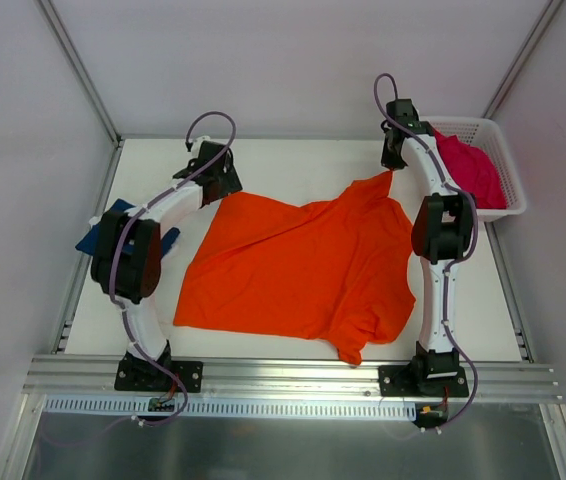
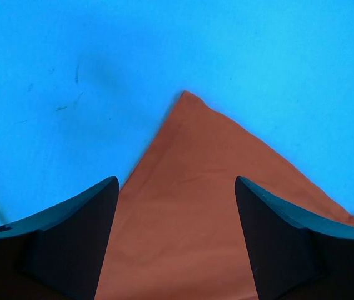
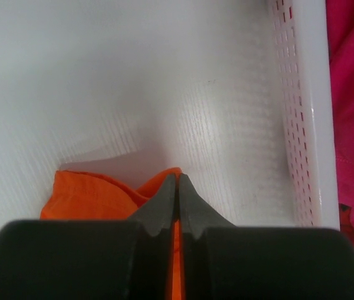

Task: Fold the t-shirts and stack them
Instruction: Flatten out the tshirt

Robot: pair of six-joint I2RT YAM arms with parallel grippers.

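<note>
A white bench [image 1: 293, 165] fills the enclosure; seen from the left wrist it looks bright blue, with faint dark scuffs. A white plastic mesh basket [image 1: 509, 172] sits at the bench's 2 o'clock corner, its slotted wall upright. An aluminium rail [image 1: 293, 375] runs along the 6 o'clock edge, with a perforated white strip [image 1: 283, 407] just beside it.

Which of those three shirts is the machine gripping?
The bright orange cloth t-shirt: the right gripper is shut on its corner. The navy blue t-shirt lies at the left edge of the table; the magenta pink t-shirt sits in the white mesh basket.
</note>
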